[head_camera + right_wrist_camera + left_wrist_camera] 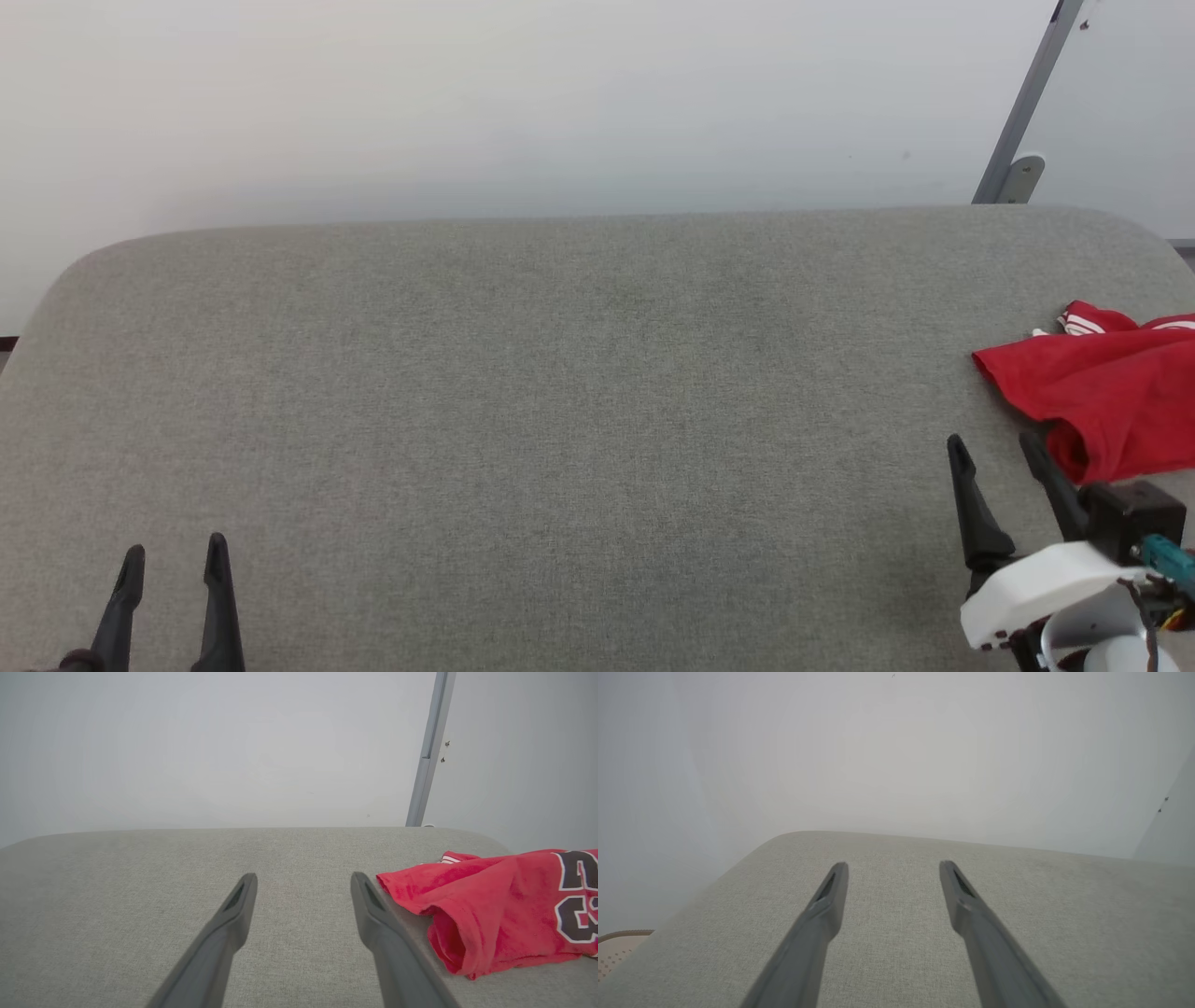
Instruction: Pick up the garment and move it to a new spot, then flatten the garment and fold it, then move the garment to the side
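- I'm seeing one garment [1102, 397] lying bunched at the right edge of the grey surface [560, 373], just beside my right gripper [991, 441].
- That right gripper is standing spread, holding nothing.
- My left gripper [176, 546] is hovering spread and empty, well apart from the garment.
- I'm counting two grippers.

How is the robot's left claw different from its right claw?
The left gripper sits low in the head view over bare grey surface. The right gripper sits higher up that view, close beside the red garment. The right gripper's white wrist housing is in the head view, while the picture's bottom edge cuts the left gripper off at its fingers. Both have two long dark fingers, stand open and hold nothing.
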Robot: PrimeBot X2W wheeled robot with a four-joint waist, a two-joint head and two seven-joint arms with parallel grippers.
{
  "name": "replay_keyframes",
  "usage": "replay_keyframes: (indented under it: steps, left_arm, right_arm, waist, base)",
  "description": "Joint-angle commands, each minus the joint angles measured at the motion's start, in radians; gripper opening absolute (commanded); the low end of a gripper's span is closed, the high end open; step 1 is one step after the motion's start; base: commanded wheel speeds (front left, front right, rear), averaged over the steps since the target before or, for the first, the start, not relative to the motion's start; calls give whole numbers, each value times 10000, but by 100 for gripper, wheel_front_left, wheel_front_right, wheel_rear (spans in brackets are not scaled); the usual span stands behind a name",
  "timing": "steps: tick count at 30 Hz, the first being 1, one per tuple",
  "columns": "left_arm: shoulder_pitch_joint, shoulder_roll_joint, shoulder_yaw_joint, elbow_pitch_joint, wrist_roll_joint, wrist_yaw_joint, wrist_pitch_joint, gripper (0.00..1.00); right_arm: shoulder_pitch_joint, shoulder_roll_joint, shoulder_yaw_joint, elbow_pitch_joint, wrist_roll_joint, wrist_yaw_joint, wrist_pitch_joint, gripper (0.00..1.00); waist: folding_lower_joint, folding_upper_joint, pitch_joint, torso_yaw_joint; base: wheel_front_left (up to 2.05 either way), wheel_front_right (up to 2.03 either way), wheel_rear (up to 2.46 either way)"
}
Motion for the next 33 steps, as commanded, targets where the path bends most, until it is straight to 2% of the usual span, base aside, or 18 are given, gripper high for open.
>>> replay_keyframes:
  steps: [1,9,30,31,33]
  left_arm:
    - [172,-34,17,-48,29,-30,-44,100]
    - [336,-59,-41,-212,-134,-30,-44,100]
    - [13,-44,-308,-120,101,-31,-44,100]
    - [130,-79,-319,-103,86,0,0,0]
    - [167,-157,-340,39,86,2,20,0]
  right_arm:
    - [248,129,-60,-187,-49,-3,30,100]
    - [870,415,-387,-744,-200,-3,139,100]
    - [1357,759,-480,-1104,-348,-3,314,100]
    - [1310,741,-476,-1051,-335,0,307,0]
    - [1354,770,-463,-896,-323,0,317,0]
  waist:
    - [0,-1,-53,1]
    - [0,-1,-175,-42]
    - [0,-1,-172,-96]
    - [0,-1,-171,-97]
    - [0,-1,-170,-97]
  base:
    - [0,0,0]
    - [0,0,0]
    - [0,0,0]
    - [0,0,0]
    - [0,0,0]
